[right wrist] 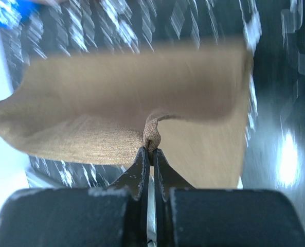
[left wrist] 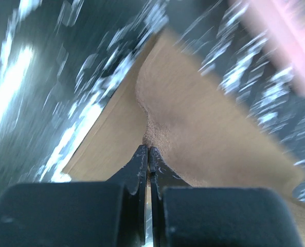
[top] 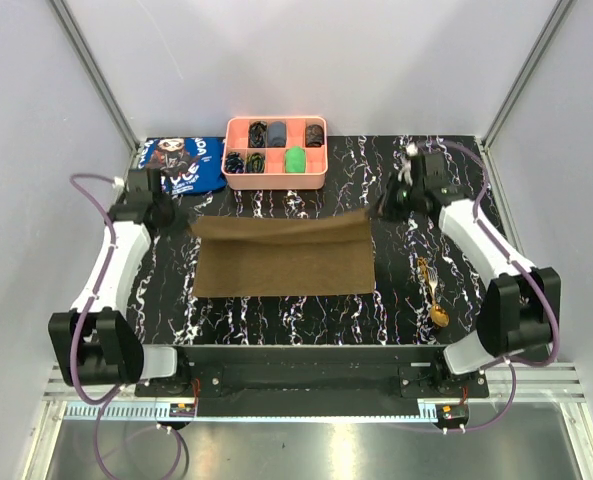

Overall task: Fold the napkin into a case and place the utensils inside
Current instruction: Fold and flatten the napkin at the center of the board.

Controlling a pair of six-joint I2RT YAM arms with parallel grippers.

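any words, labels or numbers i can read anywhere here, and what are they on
White lettering on the blue cloth, around its cartoon face: too small to read.
Pink tray: no text visible.
Napkin: no text visible.
Both wrist views: blurred, no text visible.

Pale grey walls [top: 306, 60] with aluminium corner posts [top: 94, 75] around a black white-veined marble tabletop [top: 401, 305].

Olive-brown napkin [top: 284, 262], gold-brown utensils [top: 432, 290], black white-veined marbled table [top: 406, 180], pink tray [top: 276, 182], blue cloth [top: 181, 163].
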